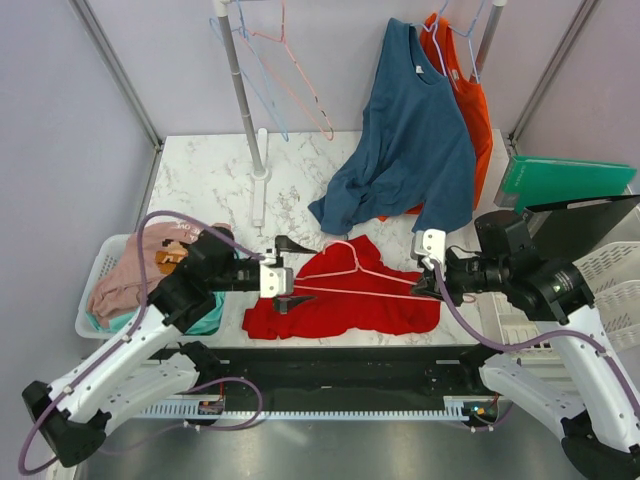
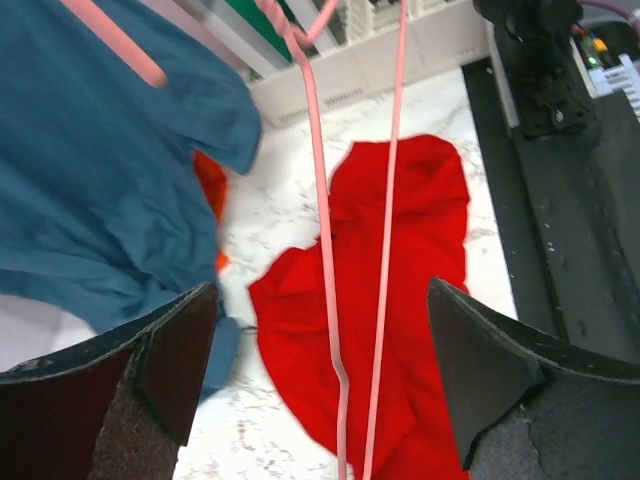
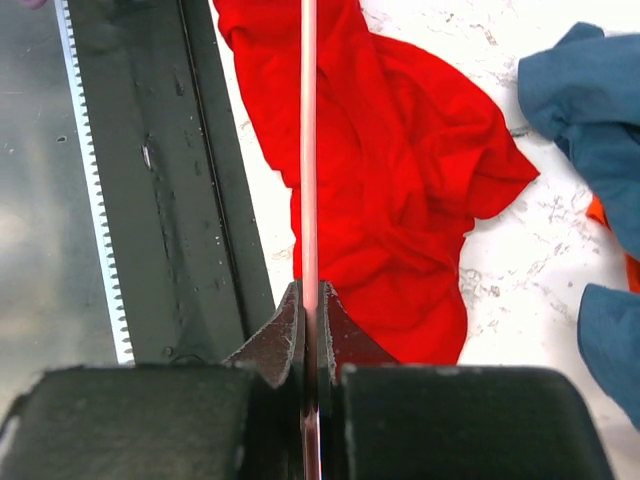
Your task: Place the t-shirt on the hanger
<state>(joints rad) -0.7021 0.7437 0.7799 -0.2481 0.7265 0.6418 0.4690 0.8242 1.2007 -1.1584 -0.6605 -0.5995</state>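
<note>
The bright red t-shirt (image 1: 340, 300) lies crumpled on the marble table near the front edge. The pink wire hanger (image 1: 355, 292) hangs level just above it, hook pointing to the back. My right gripper (image 1: 432, 283) is shut on the hanger's right end; in the right wrist view the wire (image 3: 308, 150) runs straight out of my closed gripper (image 3: 309, 295) over the t-shirt (image 3: 400, 150). My left gripper (image 1: 290, 272) is open at the hanger's left end. In the left wrist view both hanger wires (image 2: 318, 200) pass between the wide-apart fingers (image 2: 170, 370) above the t-shirt (image 2: 420, 220).
A dark blue shirt (image 1: 410, 140) and an orange-red shirt (image 1: 472, 100) hang at the back, sleeves reaching the table. A rack pole (image 1: 245, 90) carries spare wire hangers (image 1: 285, 70). A white basket of clothes (image 1: 110, 262) stands left. A green folder (image 1: 565, 180) and a white crate (image 1: 615, 270) stand right.
</note>
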